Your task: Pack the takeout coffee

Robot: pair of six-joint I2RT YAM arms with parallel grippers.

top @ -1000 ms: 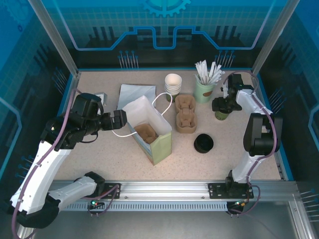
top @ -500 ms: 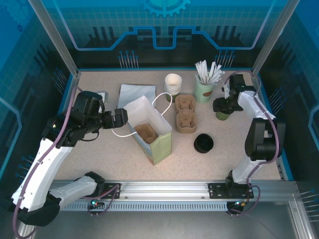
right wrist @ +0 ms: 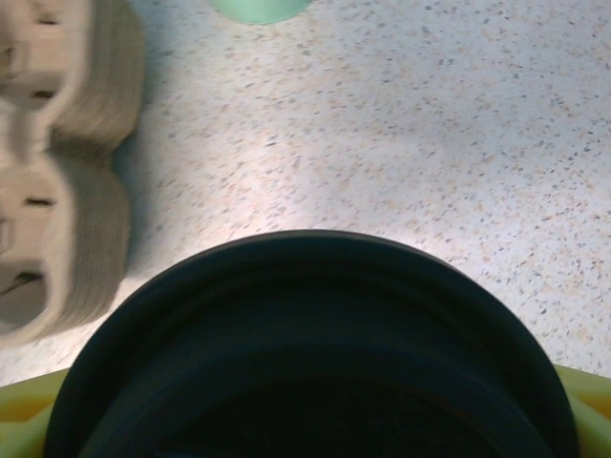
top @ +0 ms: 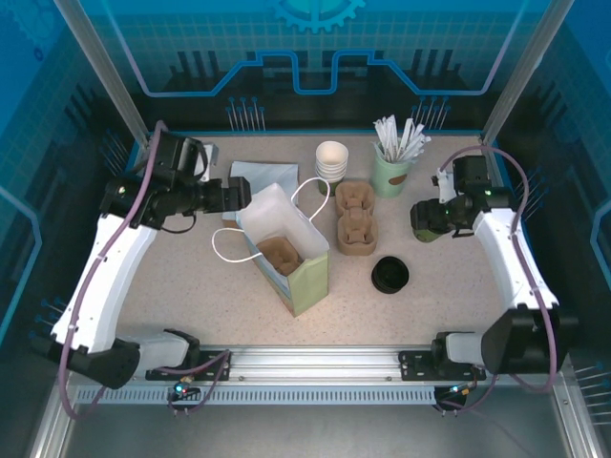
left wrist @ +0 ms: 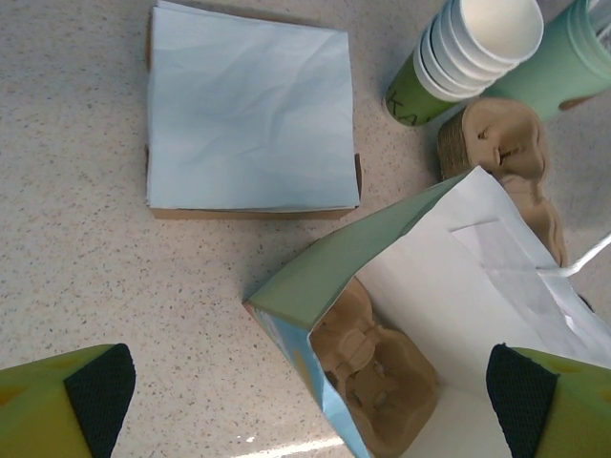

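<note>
Both arms have shifted: my left pincer [top: 239, 194] now sits at the far-left rim of the bag [top: 304, 250], and my right forearm has swung outward. Left pincer is wide, hovering by the open mouth, likely to steady it. My right pincer [top: 434, 216] is clamped on the coffee cup [top: 423, 222], black lid on, over the right side of the bench [top: 191, 286], well apart from the bag. It is lifted off the bench. A carrier [left wrist: 377, 367] sits inside the bag, presumably to seat the cup.

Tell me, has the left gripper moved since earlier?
Yes. The left gripper moved toward the far edge, from the handle of the paper bag to the napkin stack.
</note>
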